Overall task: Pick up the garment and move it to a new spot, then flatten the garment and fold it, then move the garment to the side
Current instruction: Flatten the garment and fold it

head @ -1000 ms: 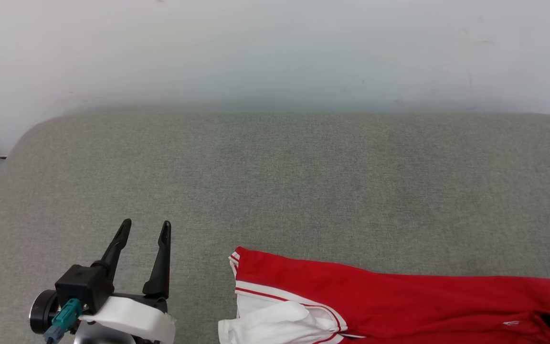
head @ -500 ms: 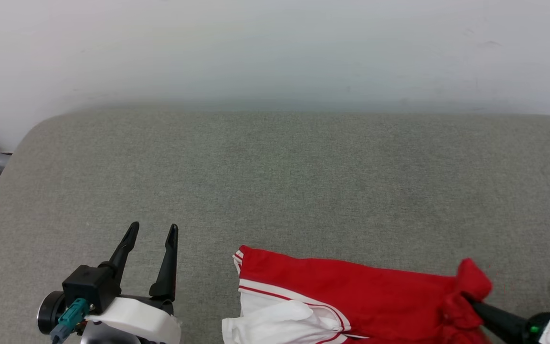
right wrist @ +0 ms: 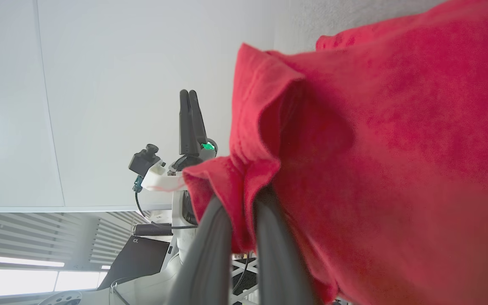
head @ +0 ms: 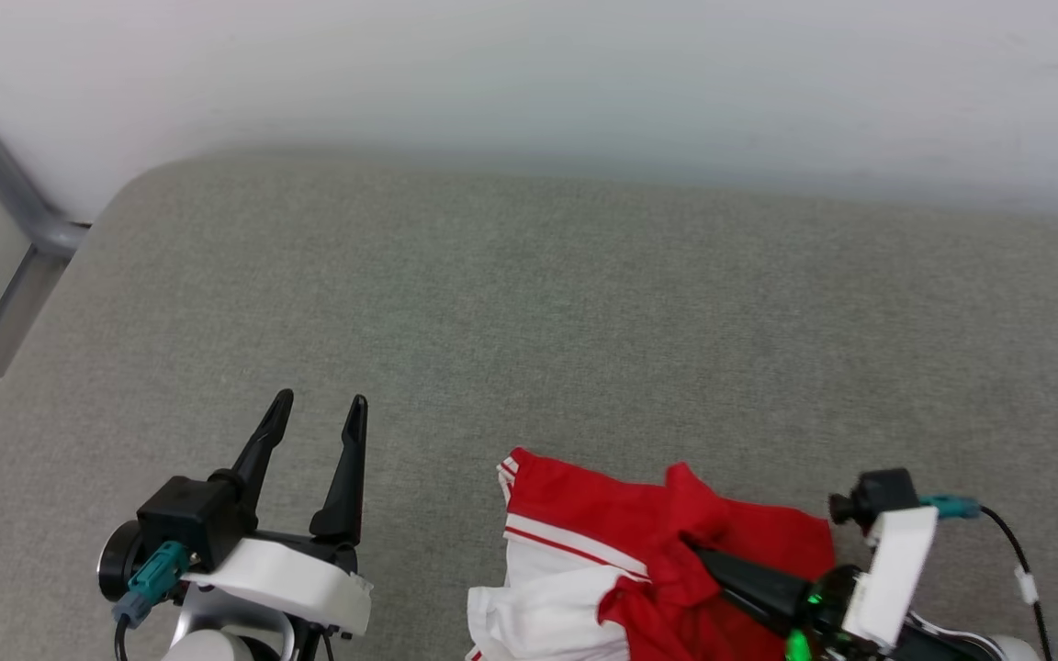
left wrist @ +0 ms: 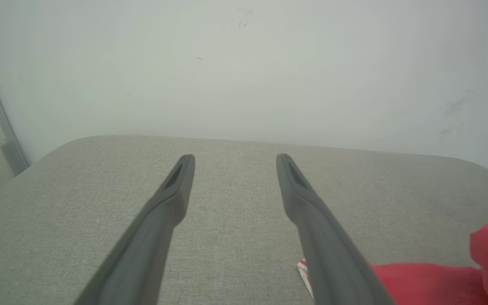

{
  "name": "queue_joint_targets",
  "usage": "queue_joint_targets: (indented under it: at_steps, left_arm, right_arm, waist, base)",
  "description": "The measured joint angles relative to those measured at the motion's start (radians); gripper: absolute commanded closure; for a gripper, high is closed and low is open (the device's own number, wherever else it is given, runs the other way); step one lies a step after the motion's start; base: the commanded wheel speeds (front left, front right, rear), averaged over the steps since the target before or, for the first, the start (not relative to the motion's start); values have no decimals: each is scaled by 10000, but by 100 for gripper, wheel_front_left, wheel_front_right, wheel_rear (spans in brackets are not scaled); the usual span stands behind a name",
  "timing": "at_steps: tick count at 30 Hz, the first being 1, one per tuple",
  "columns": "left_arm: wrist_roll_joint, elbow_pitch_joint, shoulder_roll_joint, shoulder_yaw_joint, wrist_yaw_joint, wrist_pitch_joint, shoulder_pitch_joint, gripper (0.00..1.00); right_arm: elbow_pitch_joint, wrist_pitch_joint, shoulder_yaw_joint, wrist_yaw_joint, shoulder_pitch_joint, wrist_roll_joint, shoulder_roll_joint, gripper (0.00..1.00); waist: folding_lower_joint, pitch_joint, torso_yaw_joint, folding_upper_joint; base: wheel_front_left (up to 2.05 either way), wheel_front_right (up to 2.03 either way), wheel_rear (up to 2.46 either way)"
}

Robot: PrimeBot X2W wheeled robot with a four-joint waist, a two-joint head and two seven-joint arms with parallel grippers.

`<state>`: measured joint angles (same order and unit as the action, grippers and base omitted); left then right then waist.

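Note:
The garment (head: 621, 542), a bright red shirt with white, red-striped sleeve sections, lies bunched at the near edge of the grey cushion (head: 529, 303). My right gripper (head: 690, 549) reaches in from the lower right, shut on a raised fold of red cloth. In the right wrist view the red fabric (right wrist: 379, 148) drapes over my two fingers, and my right gripper (right wrist: 244, 199) pinches a fold. My left gripper (head: 318, 410) hovers open left of the shirt, holding nothing. In the left wrist view the open left gripper (left wrist: 235, 163) points over bare cushion, with a red corner of the garment (left wrist: 430, 279) at the lower right.
A white wall (head: 529, 73) rises behind the cushion. A grey metal frame (head: 5, 184) runs down past the cushion's left corner. The cushion's far and middle area is bare fabric.
My right gripper has carried the shirt's right end leftward, so the garment is now folded over and much shorter. The camera has also shifted, showing more of the left frame.

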<state>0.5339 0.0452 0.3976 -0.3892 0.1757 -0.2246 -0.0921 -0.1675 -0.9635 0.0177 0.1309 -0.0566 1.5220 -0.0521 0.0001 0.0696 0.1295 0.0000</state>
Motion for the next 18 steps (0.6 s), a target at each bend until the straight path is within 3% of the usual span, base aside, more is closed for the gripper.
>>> queue_joint_targets:
  at_steps: [4,11,12,13,14,18]
  left_arm:
    - [40,-127,-119,-13,-96,-86,-236,0]
    - [44,-408,-339,-29,-265,-221,-576,0]
    - [44,-454,-360,-21,-278,-222,-596,0]
    - [44,-500,-376,-15,-311,-249,-597,0]
    - [44,-500,-376,-15,-311,-249,-597,0]
    - [27,-648,-441,27,-364,-267,-629,0]
  right_arm:
    - [-146,1053,1300,0,-512,-52,4,100]
    - [-970,2082,2485,0,-1055,-466,4,100]
    - [-1030,2253,2575,0,-1105,-506,4,72]
    - [-1089,2376,2677,0,-1140,-512,8,26]
    - [-1089,2376,2677,0,-1140,-512,8,0]
    - [-1225,2610,3018,0,-1274,-512,13,0]
  waist:
    - [0,388,276,0]
    - [0,994,547,0]
    - [1,1055,565,0]
    - [1,1105,574,0]
    - [1,1105,574,0]
    - [1,1163,514,0]
  base:
    - [0,0,0]
    - [0,0,0]
    - [0,0,0]
    - [0,0,0]
    - [0,0,0]
    - [0,0,0]
